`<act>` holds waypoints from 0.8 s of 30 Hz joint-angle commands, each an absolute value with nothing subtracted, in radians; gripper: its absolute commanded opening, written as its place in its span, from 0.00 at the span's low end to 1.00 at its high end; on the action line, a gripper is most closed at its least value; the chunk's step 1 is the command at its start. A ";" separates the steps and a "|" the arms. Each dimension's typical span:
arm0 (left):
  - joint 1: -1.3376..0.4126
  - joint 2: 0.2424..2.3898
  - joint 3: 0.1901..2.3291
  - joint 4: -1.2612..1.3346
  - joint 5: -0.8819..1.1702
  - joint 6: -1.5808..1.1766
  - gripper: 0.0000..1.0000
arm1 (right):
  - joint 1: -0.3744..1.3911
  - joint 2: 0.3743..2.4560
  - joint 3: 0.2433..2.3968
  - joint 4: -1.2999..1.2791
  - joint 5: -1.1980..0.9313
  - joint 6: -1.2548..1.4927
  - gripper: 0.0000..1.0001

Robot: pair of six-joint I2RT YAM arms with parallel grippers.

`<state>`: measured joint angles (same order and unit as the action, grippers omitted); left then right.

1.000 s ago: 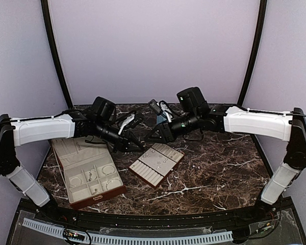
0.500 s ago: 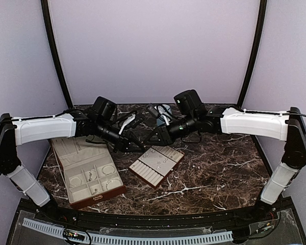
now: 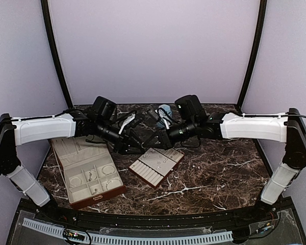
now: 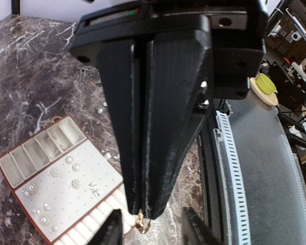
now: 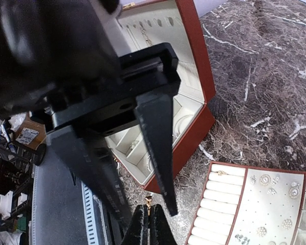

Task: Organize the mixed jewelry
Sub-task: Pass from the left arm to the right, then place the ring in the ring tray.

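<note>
1. Two grippers stand tip to tip above the marble table point(image 3: 229, 173), just over the far edge of the slotted tray point(image 3: 149, 174).
2. The right gripper has its fingers point(image 4: 163, 127) pressed together, pinching a small piece of jewelry point(image 4: 141, 223) at the very tips.
3. The left gripper has its fingers point(image 5: 157, 143) spread wide, one on each side of that piece and apart from it.
4. Several studs point(image 4: 55, 173) sit on the tray's flat pad.
5. The open box point(image 3: 99, 196) lies left of the tray, with rings point(image 3: 108, 169) in its compartments.
6. A few loose studs point(image 3: 196, 167) lie on the table, right of the tray.
</note>
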<state>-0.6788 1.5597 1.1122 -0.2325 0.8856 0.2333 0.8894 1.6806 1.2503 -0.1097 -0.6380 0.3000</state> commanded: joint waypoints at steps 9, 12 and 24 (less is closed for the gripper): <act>-0.644 1.272 0.919 0.142 0.747 0.007 0.66 | 0.827 1.575 1.034 0.483 -0.710 0.616 0.00; -0.630 1.244 0.883 0.268 0.743 -0.142 0.66 | 0.827 1.568 1.028 0.504 -0.726 0.617 0.00; -0.628 1.341 0.947 0.359 0.965 -0.336 0.58 | 0.832 1.575 1.058 0.544 -0.868 0.620 0.00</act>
<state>-0.6304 1.3304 0.9104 0.3077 0.8707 -0.2779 0.8268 1.5929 1.0393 0.5018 -0.8200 0.6231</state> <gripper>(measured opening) 0.590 0.006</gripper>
